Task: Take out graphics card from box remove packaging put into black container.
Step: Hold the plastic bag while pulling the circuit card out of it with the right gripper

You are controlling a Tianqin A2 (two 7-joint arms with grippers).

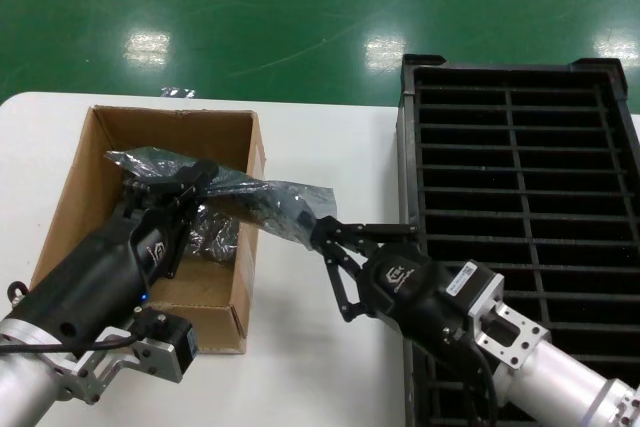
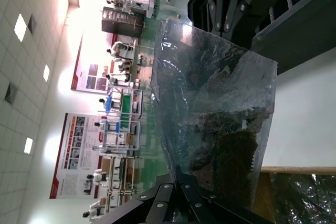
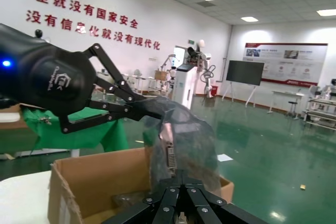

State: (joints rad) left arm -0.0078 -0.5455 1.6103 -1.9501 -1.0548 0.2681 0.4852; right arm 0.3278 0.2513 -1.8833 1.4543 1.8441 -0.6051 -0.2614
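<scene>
Head view: the box (image 1: 150, 237) sits at left of centre on the white table (image 1: 320, 367), open side up. The black container (image 1: 520, 237) fills the right side of the frame, its slots showing dark.

The packaging (image 1: 225, 187) is stretched as a band from over the box's middle out past its right wall toward frame centre. Left gripper (image 1: 188, 179), inside the box area at left, has its fingers pressed together on the left end of the bag. Right gripper (image 1: 318, 235), just right of the box and left of the black container, has its fingers closed on the bag's right end. A second crinkly bag (image 1: 212, 232) lies on the box floor beneath the left gripper.

Right wrist view: the graphics card (image 3: 170, 150) is visible through the packaging (image 3: 184, 140) at frame centre, its silver bracket with a white port standing upright, above the right gripper's fingers (image 3: 173, 192). The left gripper (image 3: 137, 107) pinches the bag's top from the left.

Left wrist view: the bag (image 2: 215, 114) fills frame centre, a dark board edge showing through the film.
</scene>
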